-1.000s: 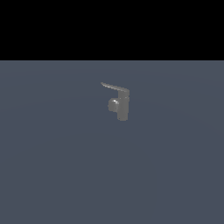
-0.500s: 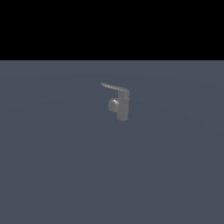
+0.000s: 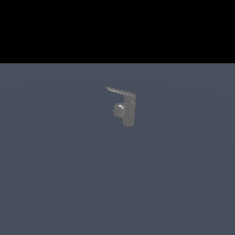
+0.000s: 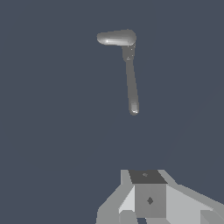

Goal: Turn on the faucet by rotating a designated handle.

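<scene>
The small dull grey faucet [image 3: 128,111] stands upright near the middle of the exterior view, its rounded spout stub [image 3: 119,109] facing the exterior view's left. The handle [image 3: 120,91], a thin curved lever blade, projects from the top toward the exterior view's left. From above, the wrist view shows the spout [image 4: 116,38] and the long handle [image 4: 131,85] at a right angle to each other. My gripper [image 4: 148,194] sits at the picture's edge, well clear of the handle tip and touching nothing. Only one blocky fingertip shows clearly. The arm does not appear in the exterior view.
A flat, plain blue-grey floor [image 3: 59,183] surrounds the faucet on all sides. A black band lies above the floor's far edge in the exterior view.
</scene>
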`<state>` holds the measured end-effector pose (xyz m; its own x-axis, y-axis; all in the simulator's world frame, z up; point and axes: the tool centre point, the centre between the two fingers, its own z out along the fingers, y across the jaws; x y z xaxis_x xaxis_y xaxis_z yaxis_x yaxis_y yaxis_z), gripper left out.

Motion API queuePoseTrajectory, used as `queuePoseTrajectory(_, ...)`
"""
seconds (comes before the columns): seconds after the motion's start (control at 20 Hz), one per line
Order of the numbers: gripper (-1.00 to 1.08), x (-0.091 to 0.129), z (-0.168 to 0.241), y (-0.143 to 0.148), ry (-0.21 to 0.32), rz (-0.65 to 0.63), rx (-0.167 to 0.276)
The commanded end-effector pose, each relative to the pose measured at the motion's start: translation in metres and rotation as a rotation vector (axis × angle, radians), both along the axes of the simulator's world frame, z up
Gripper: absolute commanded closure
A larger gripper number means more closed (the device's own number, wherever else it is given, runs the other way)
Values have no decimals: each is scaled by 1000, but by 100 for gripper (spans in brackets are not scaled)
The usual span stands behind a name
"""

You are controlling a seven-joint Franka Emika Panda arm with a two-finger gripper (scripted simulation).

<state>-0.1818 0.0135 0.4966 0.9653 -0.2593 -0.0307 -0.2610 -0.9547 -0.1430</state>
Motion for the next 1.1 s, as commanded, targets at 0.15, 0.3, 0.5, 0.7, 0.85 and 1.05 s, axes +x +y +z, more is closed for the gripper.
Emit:
queuePoseTrajectory(0.15,108,44,-10,-1,33,-149,38)
queuePoseTrajectory(0.3,108,69,-18,-2,53,-234,53)
queuePoseTrajectory(0.5,108,102,-32,-3,80,-350,67)
queuePoseTrajectory(0.7,108,134,-49,-4,106,-467,73)
queuePoseTrajectory(0.85,108,158,-64,-5,124,-555,74)
queuePoseTrajectory(1.05,108,188,-86,-6,146,-672,69)
